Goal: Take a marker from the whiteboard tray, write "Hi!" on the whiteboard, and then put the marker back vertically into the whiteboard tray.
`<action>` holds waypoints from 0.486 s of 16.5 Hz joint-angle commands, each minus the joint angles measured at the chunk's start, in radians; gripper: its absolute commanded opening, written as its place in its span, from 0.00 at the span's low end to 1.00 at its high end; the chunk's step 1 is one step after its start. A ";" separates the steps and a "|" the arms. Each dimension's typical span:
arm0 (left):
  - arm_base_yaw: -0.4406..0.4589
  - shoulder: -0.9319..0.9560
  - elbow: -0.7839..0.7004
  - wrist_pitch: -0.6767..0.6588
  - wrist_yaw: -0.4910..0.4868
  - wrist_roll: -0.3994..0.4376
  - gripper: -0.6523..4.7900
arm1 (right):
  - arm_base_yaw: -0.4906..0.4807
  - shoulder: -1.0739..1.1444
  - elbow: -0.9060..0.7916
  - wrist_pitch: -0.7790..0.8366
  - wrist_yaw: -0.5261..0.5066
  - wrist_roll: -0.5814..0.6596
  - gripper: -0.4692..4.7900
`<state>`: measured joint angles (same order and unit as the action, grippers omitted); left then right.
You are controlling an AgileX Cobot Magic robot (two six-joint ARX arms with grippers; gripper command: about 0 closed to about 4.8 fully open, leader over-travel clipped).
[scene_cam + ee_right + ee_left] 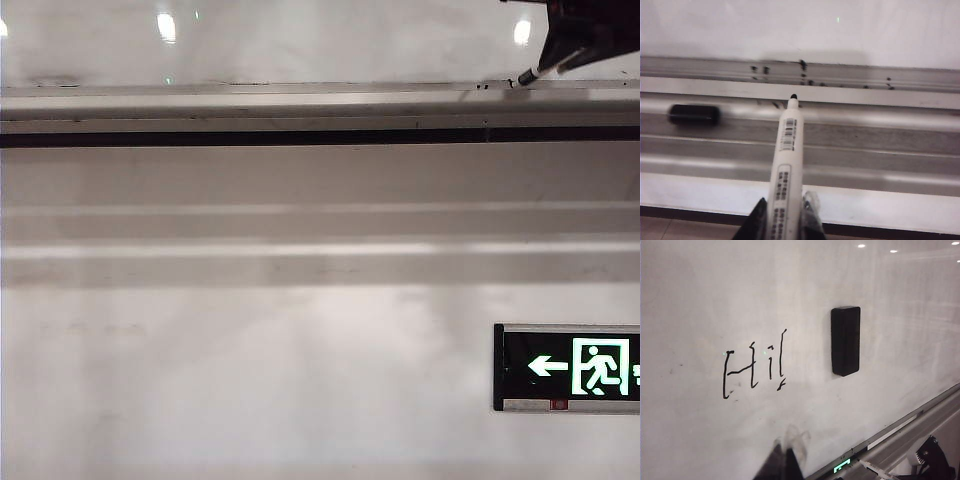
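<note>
Right gripper (pixel 785 220) is clamped on the marker (pixel 786 175), fingers pinching the rear of the barrel, so the marker sticks straight out ahead of the jaws with its bare black nib leading. Key relation: the marker's long axis points at the whiteboard tray (pixel 880 135), and the nib sits just over the ledge's channel, near the strip of dark specks; can't tell whether it touches. For a vertical placement I'd judge the axis needs to end up standing against the ledge, so the tilt matters more than the reach now. In the exterior view the right gripper (pixel 575 45) comes in at the upper right corner, with the marker (pixel 535 73) angled down-left and its tip at the tray (pixel 250 105) edge. The right arm is clearly the nearer one. The left gripper (pixel 785 465) is well apart, facing the whiteboard (pixel 700 300) below the written "Hi!" (pixel 754 369); its fingertips look pressed together with nothing between them. Marker look: white barrel, barcode and dark print blocks, uncapped. A black cap-like piece (pixel 694 114) lies on its side in the tray, off to one side of the nib. A black eraser (pixel 845 340) is stuck on the board beside the lettering.
</note>
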<state>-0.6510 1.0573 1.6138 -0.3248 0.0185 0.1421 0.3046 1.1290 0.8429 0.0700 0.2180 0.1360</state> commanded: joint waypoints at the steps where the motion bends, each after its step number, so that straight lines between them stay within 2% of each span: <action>1: 0.000 -0.003 0.005 0.028 0.008 -0.001 0.11 | -0.004 0.015 0.009 0.032 -0.041 0.004 0.09; 8: 0.000 -0.003 0.005 0.028 0.008 -0.001 0.11 | -0.004 0.079 0.011 0.094 -0.037 0.022 0.09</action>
<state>-0.6510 1.0565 1.6138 -0.3107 0.0223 0.1417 0.2993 1.1999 0.8494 0.1459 0.1822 0.1505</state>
